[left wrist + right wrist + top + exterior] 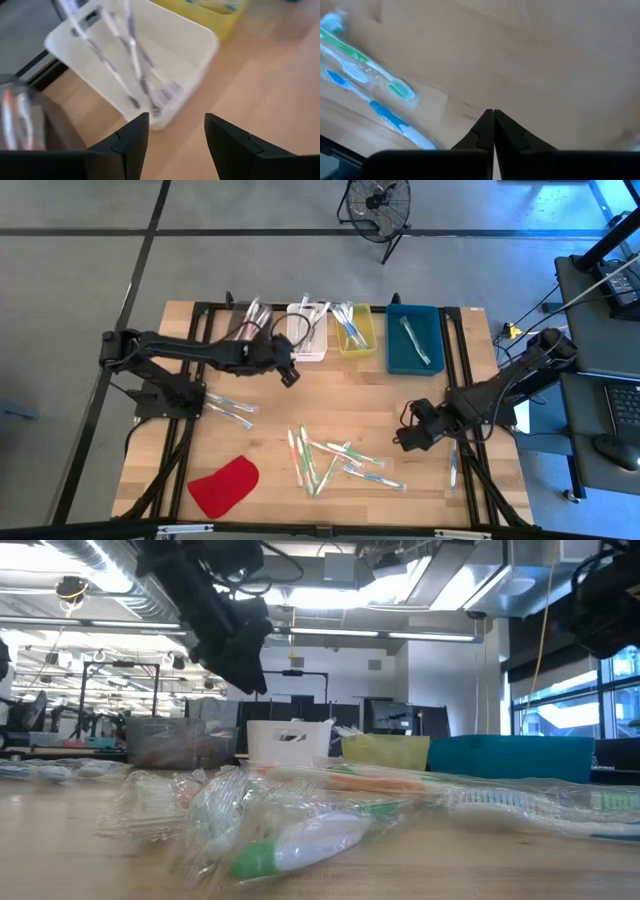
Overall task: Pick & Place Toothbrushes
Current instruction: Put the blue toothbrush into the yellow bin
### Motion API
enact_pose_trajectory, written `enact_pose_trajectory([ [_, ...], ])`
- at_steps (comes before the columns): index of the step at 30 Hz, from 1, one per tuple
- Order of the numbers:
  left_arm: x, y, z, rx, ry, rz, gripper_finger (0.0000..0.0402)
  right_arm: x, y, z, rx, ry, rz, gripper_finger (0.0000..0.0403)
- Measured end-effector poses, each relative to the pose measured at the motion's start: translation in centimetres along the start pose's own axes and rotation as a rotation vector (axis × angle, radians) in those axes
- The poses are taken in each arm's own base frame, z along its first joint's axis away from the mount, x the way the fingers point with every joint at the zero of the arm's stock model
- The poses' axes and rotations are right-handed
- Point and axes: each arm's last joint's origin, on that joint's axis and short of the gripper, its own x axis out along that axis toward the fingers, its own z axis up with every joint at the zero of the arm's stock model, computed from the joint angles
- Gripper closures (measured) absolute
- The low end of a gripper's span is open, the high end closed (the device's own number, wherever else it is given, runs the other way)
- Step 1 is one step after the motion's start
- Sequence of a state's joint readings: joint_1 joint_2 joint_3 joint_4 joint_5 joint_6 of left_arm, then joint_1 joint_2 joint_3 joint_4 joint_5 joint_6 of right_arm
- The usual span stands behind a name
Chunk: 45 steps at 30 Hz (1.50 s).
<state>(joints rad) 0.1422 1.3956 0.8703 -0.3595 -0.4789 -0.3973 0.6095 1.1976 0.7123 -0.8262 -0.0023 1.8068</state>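
High view: toothbrushes (335,460) loose on table, more in bins. Risk: right tool (408,441) pinched tight, empty, could shove the pile sideways. Left wrist view: left tool (175,131) part open, empty, over white bin (200,65). Right wrist view: fingers tight together, low, near toothbrushes

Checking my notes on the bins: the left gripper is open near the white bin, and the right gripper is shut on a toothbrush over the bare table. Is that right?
Not quite. The right gripper is shut, but it holds nothing: the right wrist view shows its fingers pressed together over bare wood, with the toothbrushes lying off to one side. The left gripper is indeed open near the white bin.
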Motion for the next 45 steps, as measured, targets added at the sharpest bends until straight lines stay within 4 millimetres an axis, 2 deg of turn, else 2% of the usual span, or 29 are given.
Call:
enact_pose_trajectory([
  [9,-0.9,-1.5,-0.6,0.043,-0.031,0.008,0.0215,0.8,-1.0,-2.0,0.153,0.068,-0.149,0.0388],
  [20,-1.8,-2.9,-1.3,0.086,-0.029,-0.056,0.0215,3.0,-1.4,-3.2,0.149,0.081,-0.320,0.0397],
  [26,-2.6,-4.1,-2.0,0.126,-0.033,-0.100,0.0215,3.8,-1.9,-3.4,0.142,0.046,-0.410,0.0376],
  [35,-3.6,-5.4,-2.8,0.176,-0.039,-0.148,0.0215,4.4,-2.7,-4.4,0.126,0.103,-0.542,0.0354],
  [45,-3.6,-5.4,-2.7,0.169,-0.041,-0.149,0.0215,4.4,-3.1,-5.7,0.111,0.145,-0.553,0.0282],
])
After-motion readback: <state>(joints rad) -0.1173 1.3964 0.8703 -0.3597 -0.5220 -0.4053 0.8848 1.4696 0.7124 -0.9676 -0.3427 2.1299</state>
